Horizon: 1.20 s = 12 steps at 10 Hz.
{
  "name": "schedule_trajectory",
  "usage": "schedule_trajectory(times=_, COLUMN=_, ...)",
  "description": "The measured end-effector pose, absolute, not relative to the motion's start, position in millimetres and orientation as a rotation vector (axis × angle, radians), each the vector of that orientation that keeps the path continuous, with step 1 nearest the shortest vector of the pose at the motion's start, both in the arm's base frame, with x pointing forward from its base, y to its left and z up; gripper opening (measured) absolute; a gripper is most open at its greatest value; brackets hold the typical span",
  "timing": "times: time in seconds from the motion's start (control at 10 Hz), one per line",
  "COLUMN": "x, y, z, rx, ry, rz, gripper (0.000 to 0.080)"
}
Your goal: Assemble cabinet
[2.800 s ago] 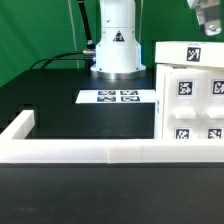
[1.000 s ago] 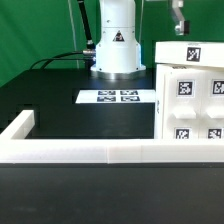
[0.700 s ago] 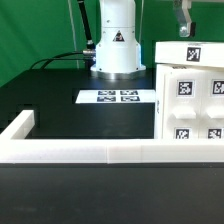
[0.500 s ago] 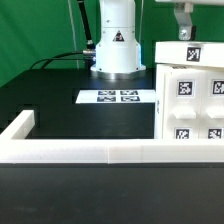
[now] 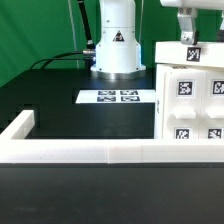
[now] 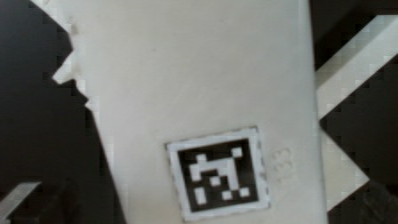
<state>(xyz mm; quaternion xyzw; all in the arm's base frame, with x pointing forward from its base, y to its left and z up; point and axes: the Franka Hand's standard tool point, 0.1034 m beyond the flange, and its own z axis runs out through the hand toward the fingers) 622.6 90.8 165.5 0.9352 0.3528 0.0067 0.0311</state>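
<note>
The cabinet (image 5: 190, 95) is a white boxy body with several black-and-white tags, standing at the exterior view's right. Its top panel (image 5: 192, 52) carries one tag. My gripper (image 5: 187, 40) hangs straight over that top panel, with its dark fingertips just above or at its upper edge. In the wrist view the white panel (image 6: 196, 90) with its tag (image 6: 222, 170) fills the picture. One grey finger (image 6: 18, 203) shows far out at a lower corner, so the jaws stand wide apart around nothing.
The long low white L-shaped rail (image 5: 90, 152) runs along the front and turns back at the exterior view's left. The marker board (image 5: 118, 97) lies flat before the arm's white base (image 5: 116, 45). The table is black, the backdrop green.
The gripper has turned well round, staying just over the cabinet's top panel. The cabinet has not moved.
</note>
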Motion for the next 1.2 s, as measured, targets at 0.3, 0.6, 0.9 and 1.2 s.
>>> schedule_trajectory(times=0.3, x=618.9, y=89.6, z=159.2, rx=2.893, ry=1.057, rz=0.007, gripper=0.0797)
schedule_trajectory(times=0.6, x=619.5, y=88.3, z=159.7, rx=2.908, ry=1.014, rz=0.01, gripper=0.0552)
schedule_trajectory(times=0.9, x=619.6, y=88.1, z=159.9, rx=2.937, ry=0.929, rz=0.014, gripper=0.0555)
schedule_trajectory(times=1.2, x=619.7, y=85.3, z=160.1, rx=3.063, ry=0.457, rz=0.03, gripper=0.0555)
